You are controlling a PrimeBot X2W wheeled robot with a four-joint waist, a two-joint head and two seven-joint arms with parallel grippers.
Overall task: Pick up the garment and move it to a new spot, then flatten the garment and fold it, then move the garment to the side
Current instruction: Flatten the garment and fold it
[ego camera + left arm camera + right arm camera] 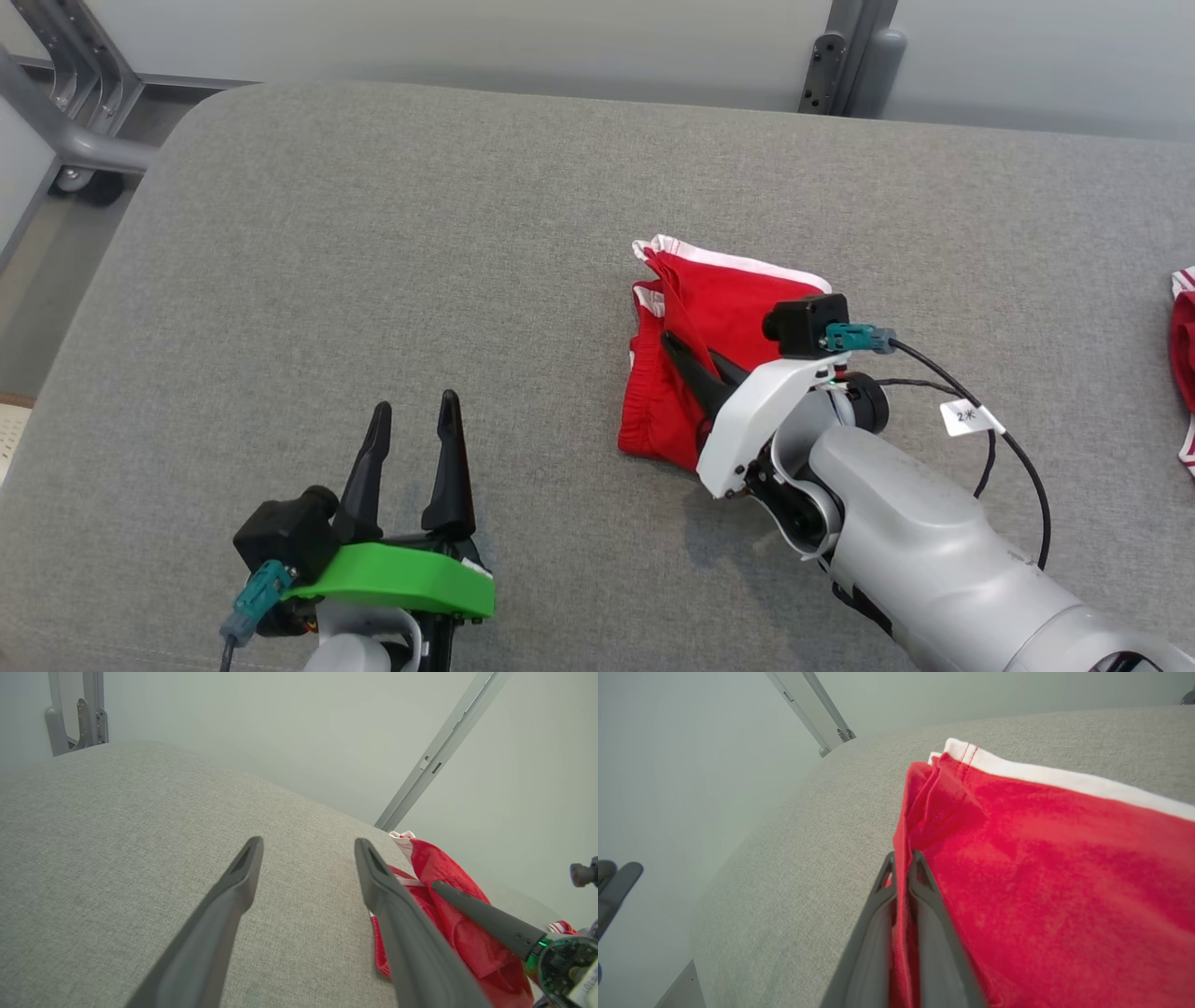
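The garment is red with white trim and lies folded in a small bundle right of the middle of the grey surface. My right gripper reaches over it from the lower right and is shut on a fold of its red cloth; in the right wrist view the cloth runs pinched between the two closed fingers. My left gripper hovers low at the front left, open and holding nothing, well left of the garment. The left wrist view shows its spread fingers over bare fabric, the garment at right.
A second red and white cloth lies at the far right edge of the surface. Grey metal frame posts stand behind the surface, and a caster wheel sits at the back left. A cable with a tag hangs off my right wrist.
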